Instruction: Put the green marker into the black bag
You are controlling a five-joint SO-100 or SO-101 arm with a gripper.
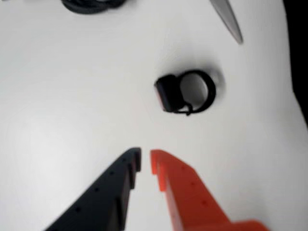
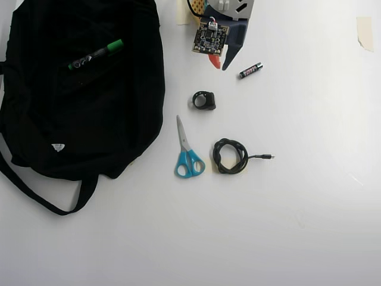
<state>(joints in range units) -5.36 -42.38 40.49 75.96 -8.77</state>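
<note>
Hovering empty near worktop's top edge, gripper (image 1: 145, 161) nearly closed, holding nothing | green marker (image 2: 95, 55) already lying on black bag (image 2: 119, 125) at top-left corner | step judged done: lift straight, clear of ring-shaped clip (image 2: 204, 100) just below | scissors (image 2: 187, 152), coiled cable (image 2: 231, 156), AAA battery (image 2: 250, 70) mid-worktop; right side open.

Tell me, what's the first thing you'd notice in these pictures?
The big black bag fills the left of the overhead view, and the green marker lies on top of it, its green cap bright against the black. To its right on the white table lie blue-handled scissors. In the wrist view, the gripper, one finger black and one orange, points at a small black ring.
</note>
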